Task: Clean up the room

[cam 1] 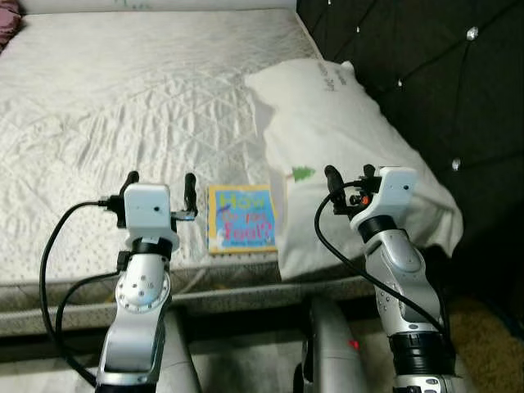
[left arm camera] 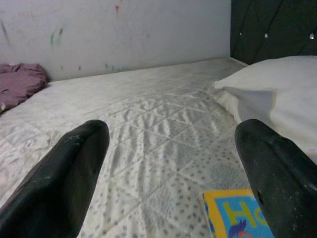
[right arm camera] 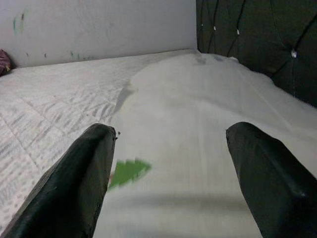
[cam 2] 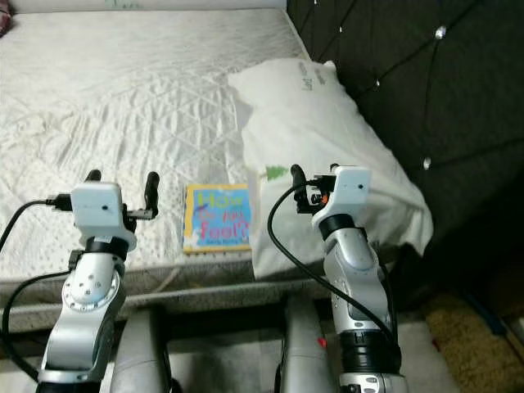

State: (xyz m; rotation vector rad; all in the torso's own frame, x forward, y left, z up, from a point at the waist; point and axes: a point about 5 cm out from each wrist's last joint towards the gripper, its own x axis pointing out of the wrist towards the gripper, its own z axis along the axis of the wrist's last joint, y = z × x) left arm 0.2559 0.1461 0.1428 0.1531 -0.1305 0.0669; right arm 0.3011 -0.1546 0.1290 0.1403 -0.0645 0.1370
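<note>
Eye views: we see the book [cam 1: 242, 218] flat at the mattress [cam 1: 123, 106] edge, beside the pillow [cam 1: 344, 155]. Left wrist: left gripper [left arm camera: 171, 173] spread wide, empty, book below. Right wrist: right gripper [right arm camera: 171, 173] wide, empty, over the pillow.

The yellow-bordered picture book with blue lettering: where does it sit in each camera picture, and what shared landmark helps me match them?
Left eye view: the yellow-bordered picture book lies at the mattress's near edge, between the two arms.
Right eye view: the same spot, left of centre.
Left wrist view: a corner of it at the bottom, beside one black finger.
Right wrist view: not in it.
Shared landmark: the white pillow, with its small green tree mark, directly right of the book.
</note>
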